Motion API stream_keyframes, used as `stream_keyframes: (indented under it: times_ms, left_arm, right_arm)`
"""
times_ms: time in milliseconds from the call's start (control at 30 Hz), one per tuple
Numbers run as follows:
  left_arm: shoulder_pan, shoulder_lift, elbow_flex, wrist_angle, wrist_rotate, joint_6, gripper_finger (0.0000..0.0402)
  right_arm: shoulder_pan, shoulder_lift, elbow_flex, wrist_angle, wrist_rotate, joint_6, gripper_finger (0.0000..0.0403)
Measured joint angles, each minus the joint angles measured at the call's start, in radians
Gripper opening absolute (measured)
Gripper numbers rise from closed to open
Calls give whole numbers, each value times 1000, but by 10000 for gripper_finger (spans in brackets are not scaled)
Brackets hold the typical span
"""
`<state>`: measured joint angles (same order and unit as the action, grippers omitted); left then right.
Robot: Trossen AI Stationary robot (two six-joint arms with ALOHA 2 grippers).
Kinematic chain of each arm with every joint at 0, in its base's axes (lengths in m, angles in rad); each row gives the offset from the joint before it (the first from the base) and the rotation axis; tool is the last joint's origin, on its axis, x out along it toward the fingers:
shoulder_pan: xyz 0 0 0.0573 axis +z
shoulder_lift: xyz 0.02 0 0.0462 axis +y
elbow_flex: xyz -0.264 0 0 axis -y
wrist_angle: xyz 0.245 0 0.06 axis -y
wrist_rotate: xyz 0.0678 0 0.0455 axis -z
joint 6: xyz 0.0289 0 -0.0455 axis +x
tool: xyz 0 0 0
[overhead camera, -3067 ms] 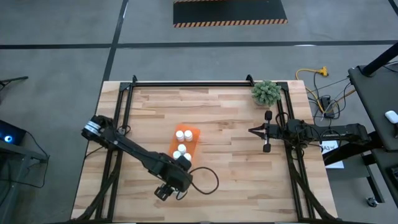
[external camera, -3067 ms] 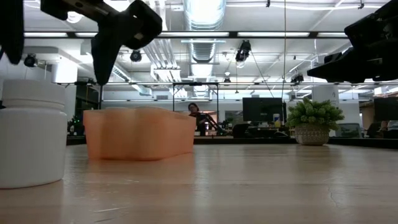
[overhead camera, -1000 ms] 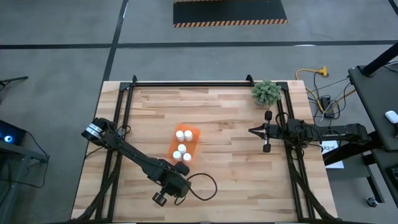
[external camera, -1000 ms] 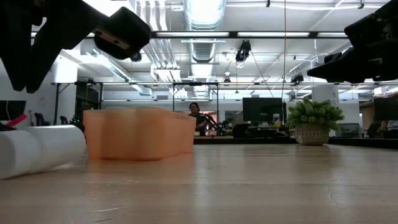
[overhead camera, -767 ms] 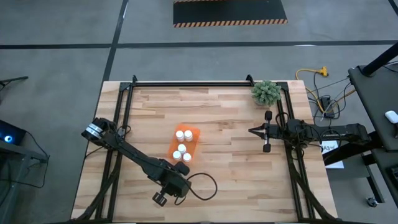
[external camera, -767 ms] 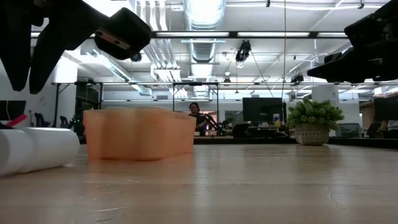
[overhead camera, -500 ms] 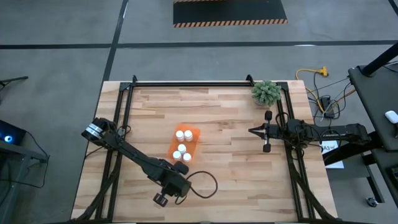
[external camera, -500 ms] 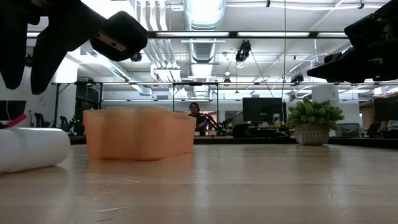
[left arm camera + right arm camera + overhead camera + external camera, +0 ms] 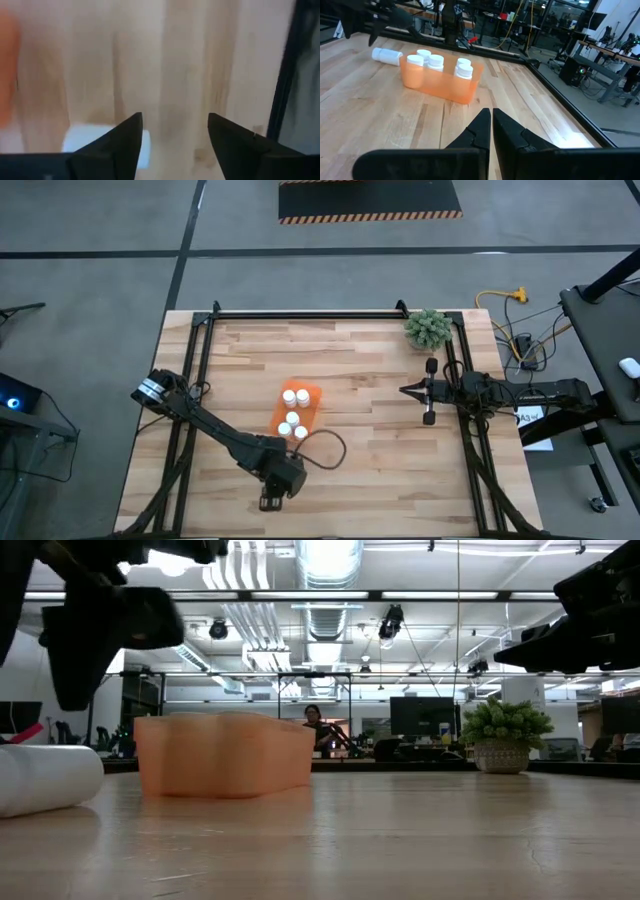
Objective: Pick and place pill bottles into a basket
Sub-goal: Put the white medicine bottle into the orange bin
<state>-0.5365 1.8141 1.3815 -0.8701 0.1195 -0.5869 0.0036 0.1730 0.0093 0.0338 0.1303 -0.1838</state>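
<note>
The orange basket [image 9: 313, 393] stands mid-table with several white-capped pill bottles [image 9: 435, 61] upright in it. One more pill bottle [image 9: 45, 792] lies on its side on the wood, left of the basket and nearer the front edge; in the high view my left arm hides it. My left gripper [image 9: 272, 500] hangs open above the table near the front edge, pointing steeply down. In its wrist view the lying bottle [image 9: 100, 142] shows beside one finger, outside the gap [image 9: 175, 120]. My right gripper [image 9: 403, 390] waits shut at the table's right side.
A green fuzzy plant [image 9: 428, 328] stands at the far right corner. A black frame rail [image 9: 300, 312] runs along the table's far edge and down both sides. Bare wood lies between the basket and my right gripper [image 9: 491, 114].
My left gripper has rolled about its own pointing line while staying in place. The lying bottle has rolled a little toward the table's left edge. About three seconds ago it stood upright.
</note>
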Motion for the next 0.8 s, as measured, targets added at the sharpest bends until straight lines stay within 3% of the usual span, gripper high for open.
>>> stream_keyframes:
  times_ms: [167, 467, 800]
  left_arm:
    - [-8, -1, -11, -6, -22, -350, 213]
    - [-28, -1, -19, -9, -66, -569, 213]
    - [-28, -1, -59, -5, -102, -912, 213]
  right_arm:
    - [0, 0, 0, 0, 0, 0, 9]
    - [0, 0, 0, 0, 0, 0, 9]
    - [0, 0, 0, 0, 0, 0, 8]
